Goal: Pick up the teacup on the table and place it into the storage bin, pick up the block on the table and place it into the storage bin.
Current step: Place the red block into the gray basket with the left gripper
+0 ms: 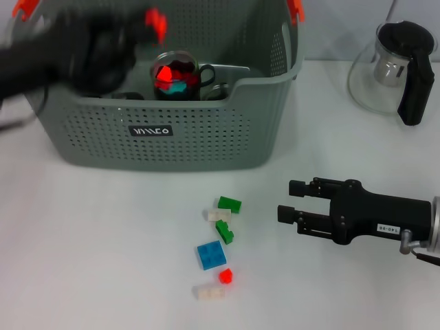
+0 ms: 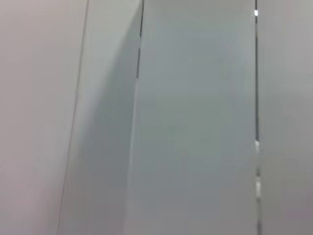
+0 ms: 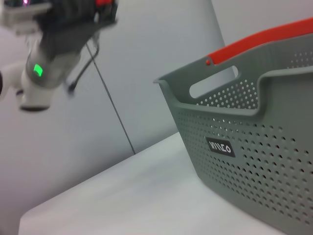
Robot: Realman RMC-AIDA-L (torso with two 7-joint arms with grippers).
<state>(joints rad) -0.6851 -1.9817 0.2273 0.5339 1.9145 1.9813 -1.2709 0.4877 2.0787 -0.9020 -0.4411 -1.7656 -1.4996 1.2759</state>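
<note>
The teacup (image 1: pixel 175 75) already sits inside the storage bin (image 1: pixel 206 137). The blocks (image 1: pixel 212 256) lie on the desk (image 1: pixel 89 247), not yet picked. The right hand (image 1: pixel 287 201) hovers beside them, open and empty. Whether the left hand (image 1: pixel 103 51), above the bin, is open or closed I cannot tell

A glass teapot (image 1: pixel 392 72) with a black lid and handle stands on the white table (image 1: pixel 103 240), far right.

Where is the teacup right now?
In the head view the teacup sits inside the storage bin, near its middle, just beside the blurred left arm above the bin's left half.
</note>
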